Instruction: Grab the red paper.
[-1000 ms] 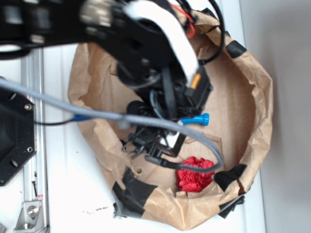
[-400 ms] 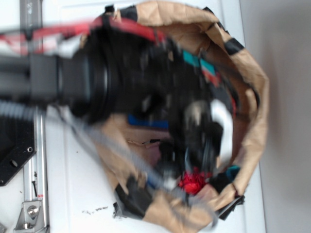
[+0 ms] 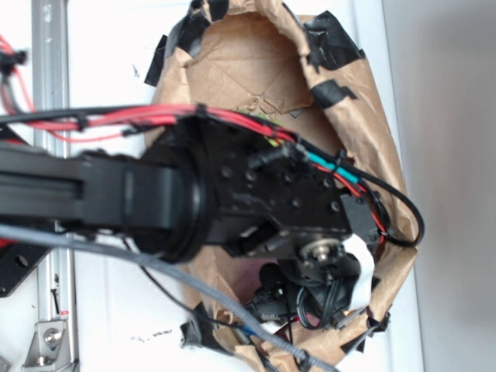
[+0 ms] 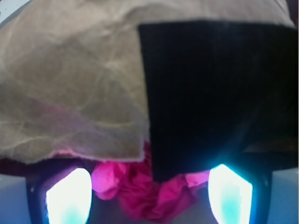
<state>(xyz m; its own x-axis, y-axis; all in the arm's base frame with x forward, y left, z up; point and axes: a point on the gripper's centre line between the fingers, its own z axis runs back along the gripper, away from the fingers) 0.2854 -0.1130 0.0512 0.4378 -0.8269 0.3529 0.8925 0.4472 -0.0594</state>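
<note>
Wrist view: gripper (image 4: pixel 148 196) is spread wide, fingers (image 4: pixel 69 197) glowing at bottom left and bottom right. Red paper (image 4: pixel 145 191) sits between them, low in frame, not touching either finger as far as I can see. It reads pink here under the glare. Just behind it: brown bag wall (image 4: pixel 70 93) with a big black tape patch (image 4: pixel 215 93) on the right, lower edges overhanging the paper's top.

Exterior view: arm (image 3: pixel 155 201) reaches in from the left, lying across the bag (image 3: pixel 256 62), wrist bent down into the bag's near end. Red wires (image 3: pixel 139 116) run along its top, grey cable (image 3: pixel 116 256) sweeps underneath. Gripper end (image 3: pixel 310 298) is deep in the bag's lower part; the paper is hidden under it in this view. Tape patches (image 3: pixel 329 43) ring the bag rim.
</note>
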